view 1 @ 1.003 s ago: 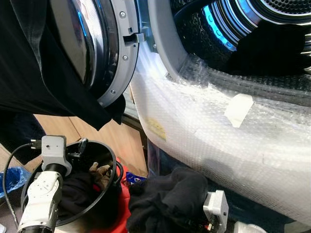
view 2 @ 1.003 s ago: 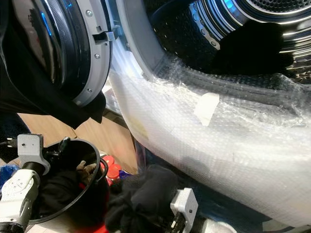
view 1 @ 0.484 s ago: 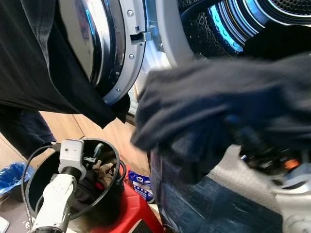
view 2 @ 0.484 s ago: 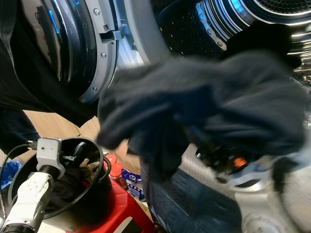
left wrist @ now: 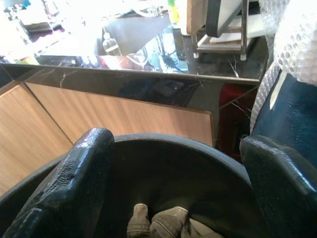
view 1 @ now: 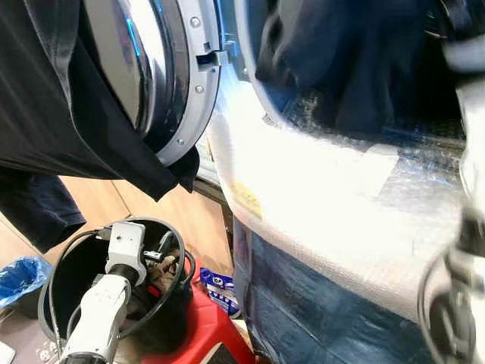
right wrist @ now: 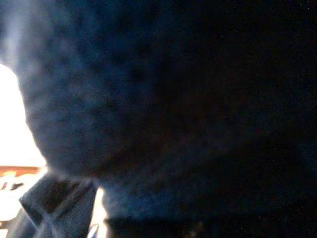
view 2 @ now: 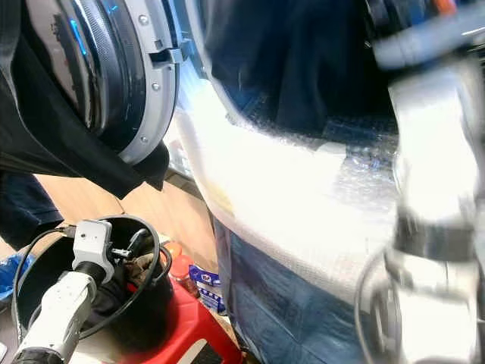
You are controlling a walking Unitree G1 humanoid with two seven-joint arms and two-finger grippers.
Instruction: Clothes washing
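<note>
The washing machine's round door (view 1: 155, 68) stands open to the left, and a black cloth (view 1: 45, 98) is draped over it. A dark garment (view 1: 341, 61) hangs in the drum opening over the bubble-wrapped front (view 1: 318, 189). My right gripper (view 2: 405, 19) is at the top of the opening, shut on that garment, and dark fabric (right wrist: 173, 109) covers its wrist view. My blurred right arm (view 2: 432, 189) rises along the right side. My left gripper (left wrist: 176, 144) hangs open inside a black bucket (view 1: 64, 265), above a beige garment (left wrist: 158, 220).
The bucket rests on a red stool (view 1: 204, 334) in front of a wooden cabinet (left wrist: 99, 119). A blue bag (view 1: 19, 273) lies at the far left. A blue blanket (view 1: 318, 303) wraps the machine's lower front. A small blue packet (view 1: 216, 284) sits on the floor by the stool.
My right arm has swung the dark garment up from beside the bucket into the drum opening. The left arm stays in the bucket. The camera shifted a little.
</note>
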